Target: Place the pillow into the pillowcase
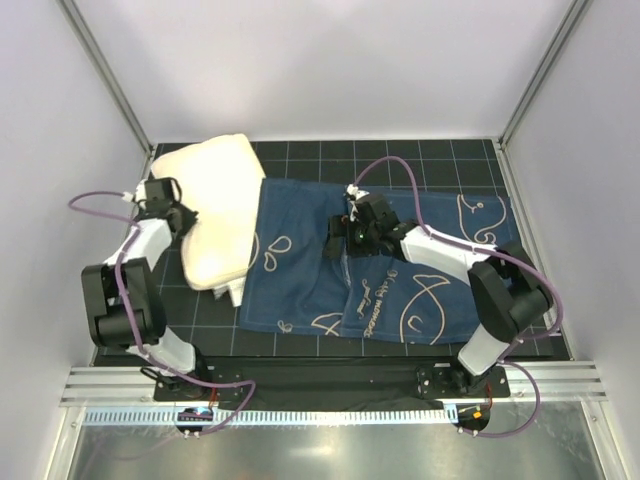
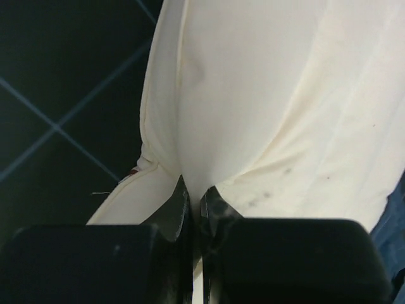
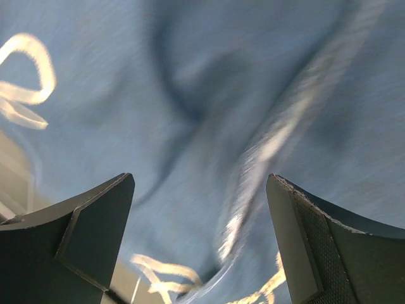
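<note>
At the left of the tabletop (image 1: pixel 420 150), the left arm (image 1: pixel 140 245) is reaching to the outer, left edge of the pillow (image 1: pixel 215 210). In the left wrist view the left fingers (image 2: pixel 179 215) are clenching together on a small fold of the cream cover at that edge, with the rest of the pillow bulging away from them toward the right. The pillow is lying flat, its long axis running from the near side to the far side, so that one long flank is facing the pillowcase (image 1: pixel 300 260). That right flank is meeting the left border of the navy cloth. Whether it is overlapping the cloth from above or entering the mouth cannot be told. The pillowcase is lying spread out to the right, its long axis running left to right, and almost all of the pillow is showing outside it. Over the left-centre of the case, the right arm (image 1: pixel 440 250) is holding the right fingers (image 3: pixel 95 221) spread wide apart with nothing between them. Blurred blue cloth is lying beyond the tips, and contact cannot be confirmed. The left arm is the nearer to the pillow, the right the nearer to the case. The coming move is probably turning on this line: the pillow must travel rightward, away from the pinching fingers, into an opening that the right fingers would first need to lift.
</note>
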{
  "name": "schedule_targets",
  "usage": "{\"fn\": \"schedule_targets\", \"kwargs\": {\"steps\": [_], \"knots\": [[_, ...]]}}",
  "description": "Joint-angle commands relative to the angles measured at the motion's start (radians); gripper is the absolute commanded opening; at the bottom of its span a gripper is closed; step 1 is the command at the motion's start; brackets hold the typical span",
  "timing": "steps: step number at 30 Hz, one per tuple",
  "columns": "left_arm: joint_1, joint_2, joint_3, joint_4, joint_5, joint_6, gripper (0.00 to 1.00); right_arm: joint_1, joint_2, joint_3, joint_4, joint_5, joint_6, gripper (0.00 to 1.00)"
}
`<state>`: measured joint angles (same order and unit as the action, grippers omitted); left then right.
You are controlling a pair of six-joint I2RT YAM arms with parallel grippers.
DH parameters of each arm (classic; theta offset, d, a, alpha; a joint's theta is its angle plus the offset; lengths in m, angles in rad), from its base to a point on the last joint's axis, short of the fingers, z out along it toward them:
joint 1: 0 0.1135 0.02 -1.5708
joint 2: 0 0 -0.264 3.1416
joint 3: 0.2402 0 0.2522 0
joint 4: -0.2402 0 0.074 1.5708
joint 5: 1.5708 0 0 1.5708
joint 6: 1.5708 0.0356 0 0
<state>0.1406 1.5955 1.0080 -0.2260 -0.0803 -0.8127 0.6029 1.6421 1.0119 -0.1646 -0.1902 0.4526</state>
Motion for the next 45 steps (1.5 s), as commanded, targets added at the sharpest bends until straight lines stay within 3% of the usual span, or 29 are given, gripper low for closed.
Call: {"fn": "schedule_targets", "kwargs": {"steps": [1, 7, 11, 18, 28, 33, 36, 45], "knots": [[0.053, -0.187, -0.02, 0.028, -0.148, -0.02, 0.0, 0.003, 0.062, 0.085, -0.053, 0.164, 0.026, 0.93], [0.053, -0.449, -0.071, 0.06, -0.26, -0.053, 0.0, 0.003, 0.148, 0.12, -0.104, 0.241, 0.061, 0.92], [0.053, -0.517, 0.036, -0.019, -0.312, -0.014, 0.0, 0.003, 0.179, 0.139, -0.137, 0.276, 0.075, 0.92], [0.053, -0.531, 0.182, -0.082, -0.279, 0.024, 0.0, 0.003, 0.191, 0.159, -0.191, 0.345, 0.103, 0.92], [0.053, -0.526, 0.262, -0.111, -0.207, 0.057, 0.01, 0.058, 0.012, 0.205, -0.152, 0.118, 0.066, 0.93], [0.053, -0.529, 0.279, -0.107, -0.177, 0.061, 0.0, 0.098, -0.048, 0.194, -0.03, -0.14, 0.087, 0.93], [0.053, -0.531, 0.287, -0.107, -0.148, 0.058, 0.0, 0.113, -0.033, 0.214, 0.074, -0.292, 0.164, 0.93], [0.051, -0.542, 0.296, -0.104, -0.107, 0.056, 0.0, 0.225, 0.111, 0.28, 0.298, -0.351, 0.339, 1.0]]}}
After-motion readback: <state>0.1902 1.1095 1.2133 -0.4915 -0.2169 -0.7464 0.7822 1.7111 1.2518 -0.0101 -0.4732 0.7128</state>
